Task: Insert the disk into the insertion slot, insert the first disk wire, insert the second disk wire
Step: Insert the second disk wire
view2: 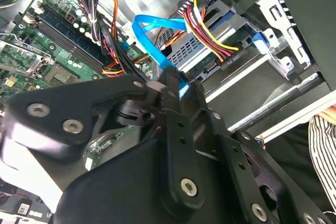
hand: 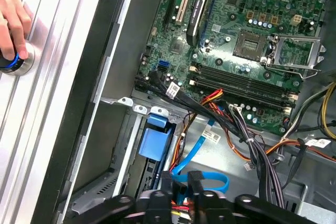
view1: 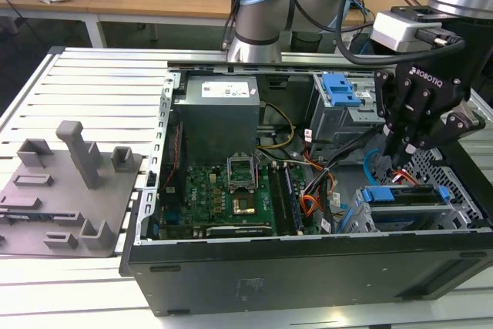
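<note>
Two fingers of your gripper (view1: 402, 161) are closing on the plug end of the second disk wire (view2: 157, 22), just above the insertion slot (view1: 360, 219), likely so you can steer it into the disk (view1: 404, 196). That disk lies flat inside the slot, long axis running inward, connector edge facing out, where the first disk wire (view2: 207, 32) looks seated.

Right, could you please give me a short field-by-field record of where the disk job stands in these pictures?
gripper: closing on the second disk wire, above the insertion slot
disk: seated in the insertion slot, blue caddy showing
first disk wire: black plug against the disk's rear edge
second disk wire: looped, its end between the gripper's closing fingers
hand: on a blue-ringed button beside the case
</note>
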Motion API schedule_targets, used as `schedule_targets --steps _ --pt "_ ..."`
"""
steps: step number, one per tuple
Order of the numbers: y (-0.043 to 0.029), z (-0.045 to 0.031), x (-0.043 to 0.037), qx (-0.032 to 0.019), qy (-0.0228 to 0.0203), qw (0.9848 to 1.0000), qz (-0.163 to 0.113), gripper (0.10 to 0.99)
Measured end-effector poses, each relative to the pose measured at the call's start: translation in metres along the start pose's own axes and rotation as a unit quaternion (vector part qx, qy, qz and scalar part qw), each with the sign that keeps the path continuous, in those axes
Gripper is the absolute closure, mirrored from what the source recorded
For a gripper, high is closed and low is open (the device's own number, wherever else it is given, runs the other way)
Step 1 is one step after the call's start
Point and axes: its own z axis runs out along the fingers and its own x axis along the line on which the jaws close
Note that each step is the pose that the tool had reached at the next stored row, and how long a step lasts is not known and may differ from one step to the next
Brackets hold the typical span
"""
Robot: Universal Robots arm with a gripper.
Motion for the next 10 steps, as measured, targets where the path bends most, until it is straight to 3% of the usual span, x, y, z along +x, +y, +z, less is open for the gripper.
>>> schedule_targets --steps 2,6,7,8,10 --pt "0.0000 0.0001 0.0000 0.0000 0.0000 1.0000 0.000 0.922" --pt "0.0000 0.0003 -0.0001 0.0000 0.0000 1.0000 0.000 0.922" --pt "0.0000 0.0006 0.0001 0.0010 -0.0031 1.0000 0.000 0.922" --pt "0.0004 0.0005 0.0011 0.0064 -0.0206 0.9998 0.000 0.922" --pt "0.0007 0.0008 0.0022 0.0117 -0.0378 0.9992 -0.001 0.922"
